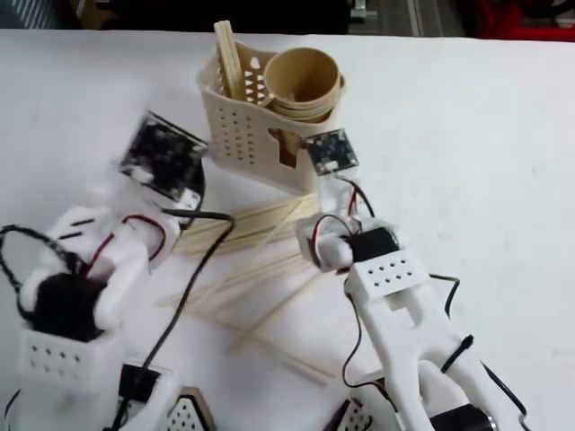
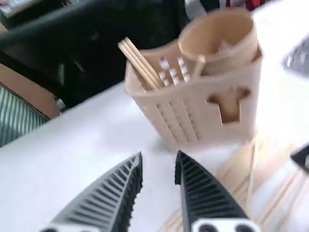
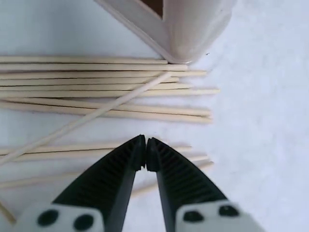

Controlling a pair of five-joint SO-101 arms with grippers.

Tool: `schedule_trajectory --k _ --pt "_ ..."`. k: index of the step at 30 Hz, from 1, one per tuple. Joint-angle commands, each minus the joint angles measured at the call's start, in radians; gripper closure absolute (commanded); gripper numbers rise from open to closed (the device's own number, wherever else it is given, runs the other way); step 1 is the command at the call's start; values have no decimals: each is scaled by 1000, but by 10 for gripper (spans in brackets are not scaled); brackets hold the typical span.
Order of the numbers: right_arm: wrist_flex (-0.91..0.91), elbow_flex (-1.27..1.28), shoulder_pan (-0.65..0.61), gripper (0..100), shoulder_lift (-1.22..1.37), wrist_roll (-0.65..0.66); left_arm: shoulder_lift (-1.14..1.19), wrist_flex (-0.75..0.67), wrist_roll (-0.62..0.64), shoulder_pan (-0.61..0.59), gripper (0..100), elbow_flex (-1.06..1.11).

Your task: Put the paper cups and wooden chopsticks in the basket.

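The cream perforated basket (image 1: 243, 126) stands at the back centre of the table, with stacked paper cups (image 1: 301, 81) and a few wooden chopsticks (image 1: 229, 58) upright in it. Several more chopsticks (image 1: 256, 260) lie scattered on the table in front of it, between the two arms. My left gripper (image 2: 158, 163) is open and empty, a short way in front of the basket (image 2: 203, 111), at its chopstick side. My right gripper (image 3: 145, 147) is shut, its tips just over the loose chopsticks (image 3: 106, 87) near the basket's corner (image 3: 193, 34); I see nothing pinched.
The left arm (image 1: 99, 260) and right arm (image 1: 395, 296) flank the chopstick pile, with black cables (image 1: 193, 269) trailing over the sticks. White table (image 1: 485, 162) spreads to the right of the basket. Dark furniture (image 2: 72, 53) stands beyond the table's far edge.
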Motion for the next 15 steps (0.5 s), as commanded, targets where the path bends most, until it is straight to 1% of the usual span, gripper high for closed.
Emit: schedule_trajectory --k 1,3,5,9,12,15 --pt "-30 -28 45 981 -35 -11 -19 2 -61 2 871 80" --pt "-41 -28 70 981 -35 -11 -18 -11 -91 2 871 141" --pt "-50 -28 93 981 -35 -40 -18 -31 -115 2 871 201" --pt "-84 -28 154 981 -35 -74 -18 -81 -150 5 816 316" --pt "-108 -29 199 981 -35 -74 -18 -97 -152 48 814 377" --pt "-127 -29 242 981 -35 -75 -18 -97 -147 119 814 416"
